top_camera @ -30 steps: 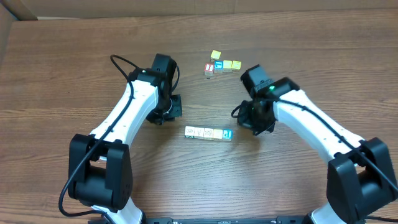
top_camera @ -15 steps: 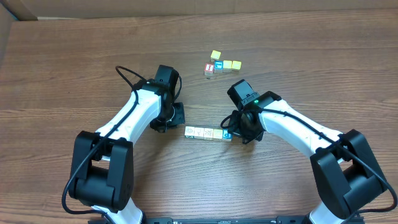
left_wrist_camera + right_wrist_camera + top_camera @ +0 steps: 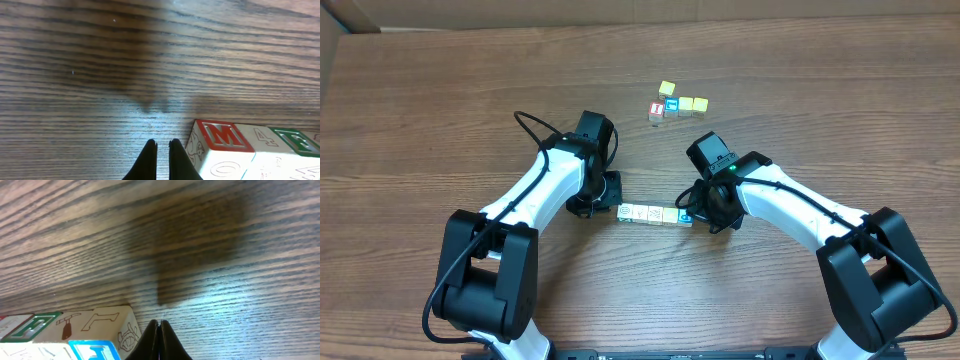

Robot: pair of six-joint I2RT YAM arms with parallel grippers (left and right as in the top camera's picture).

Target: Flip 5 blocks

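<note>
Blocks (image 3: 655, 214) lie in 1 row near tabletop (image 3: 440, 130) centre; left claw (image 3: 161, 159), pinched together, sits at its 9 o'clock end; right claw (image 3: 159, 339), likewise together, seemingly touches the 3 o'clock end.

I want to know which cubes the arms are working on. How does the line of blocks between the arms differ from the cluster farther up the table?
The line of blocks is one straight row, mostly whitish on top; the cluster has one yellow cube off its row. The left end effector and right end effector flank the line; the cluster sits alone. Both consist of small cubes.
</note>
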